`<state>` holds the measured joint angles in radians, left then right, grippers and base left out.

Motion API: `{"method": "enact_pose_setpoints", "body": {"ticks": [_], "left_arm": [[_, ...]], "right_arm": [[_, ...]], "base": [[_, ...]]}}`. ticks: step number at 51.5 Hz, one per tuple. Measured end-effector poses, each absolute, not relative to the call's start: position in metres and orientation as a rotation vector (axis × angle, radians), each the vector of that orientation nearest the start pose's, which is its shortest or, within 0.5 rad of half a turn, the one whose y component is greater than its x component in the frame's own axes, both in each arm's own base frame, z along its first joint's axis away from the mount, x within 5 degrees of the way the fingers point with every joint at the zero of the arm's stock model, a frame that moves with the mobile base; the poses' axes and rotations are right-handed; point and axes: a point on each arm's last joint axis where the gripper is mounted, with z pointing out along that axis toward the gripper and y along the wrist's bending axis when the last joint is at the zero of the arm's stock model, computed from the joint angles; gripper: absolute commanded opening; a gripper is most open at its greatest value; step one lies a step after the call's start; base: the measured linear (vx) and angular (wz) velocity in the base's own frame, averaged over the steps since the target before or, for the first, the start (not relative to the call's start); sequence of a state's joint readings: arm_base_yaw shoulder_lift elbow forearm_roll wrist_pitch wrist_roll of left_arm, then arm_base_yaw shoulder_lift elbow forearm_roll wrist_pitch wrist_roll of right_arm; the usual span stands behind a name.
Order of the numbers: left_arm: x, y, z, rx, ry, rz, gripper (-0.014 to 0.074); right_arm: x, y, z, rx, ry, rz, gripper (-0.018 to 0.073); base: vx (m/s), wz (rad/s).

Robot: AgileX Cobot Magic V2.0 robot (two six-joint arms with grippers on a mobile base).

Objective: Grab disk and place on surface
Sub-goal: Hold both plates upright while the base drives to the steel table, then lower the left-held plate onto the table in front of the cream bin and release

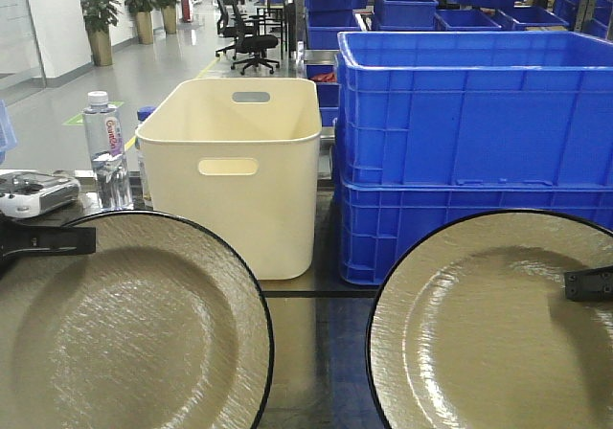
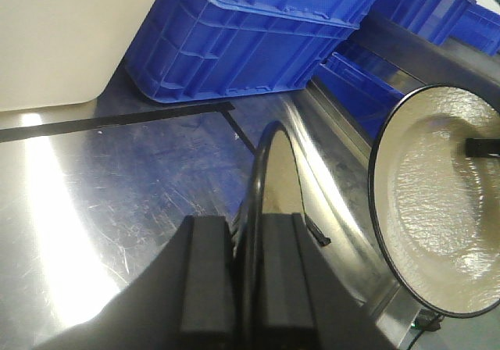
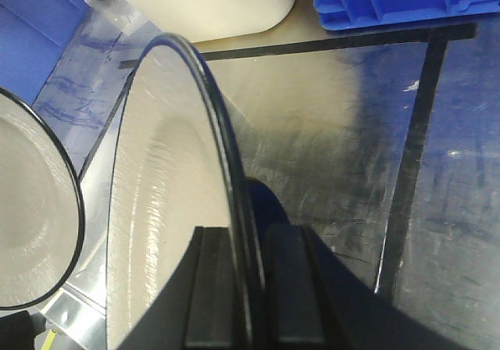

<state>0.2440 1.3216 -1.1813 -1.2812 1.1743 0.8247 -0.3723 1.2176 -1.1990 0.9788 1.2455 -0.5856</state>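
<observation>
Two disks show, both beige glossy plates with black rims. My left gripper is shut on the rim of the left disk, which runs edge-on between its fingers. The right disk stands tilted with its rim clamped in my shut right gripper. In the front view a black finger lies over the left disk's rim, and another over the right disk. Both disks are held above the surface, a dark glossy tabletop with black tape lines.
A cream plastic bin and stacked blue crates stand just behind the taped square. A water bottle and a white device sit at the far left. The two disks hang close side by side.
</observation>
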Motion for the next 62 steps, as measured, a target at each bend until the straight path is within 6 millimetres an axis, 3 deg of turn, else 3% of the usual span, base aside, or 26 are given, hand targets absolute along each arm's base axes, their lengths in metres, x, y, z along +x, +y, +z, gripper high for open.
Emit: {"method": "enact_pose_setpoints", "body": {"ticks": [48, 55, 62], "left_arm": [[0.264, -0.018, 0.389, 0.251, 2.003, -1.101, -0.0001], [0.269, -0.018, 0.385, 0.224, 2.014, -1.117, -0.0001], [0.289, -0.023, 0.372, 0.148, 2.019, -1.145, -0.0001]], "right_arm": [[0.231, -0.011, 0.397, -0.075, 2.199, 0.897, -0.0009], [0.233, -0.008, 0.405, -0.053, 2.101, 0.981, -0.0009], [0.237, -0.005, 0.422, -0.013, 1.93, 1.088, -0.0009]], "base": [[0.0, 0.0], [0.0, 0.0], [0.0, 0.0]]}}
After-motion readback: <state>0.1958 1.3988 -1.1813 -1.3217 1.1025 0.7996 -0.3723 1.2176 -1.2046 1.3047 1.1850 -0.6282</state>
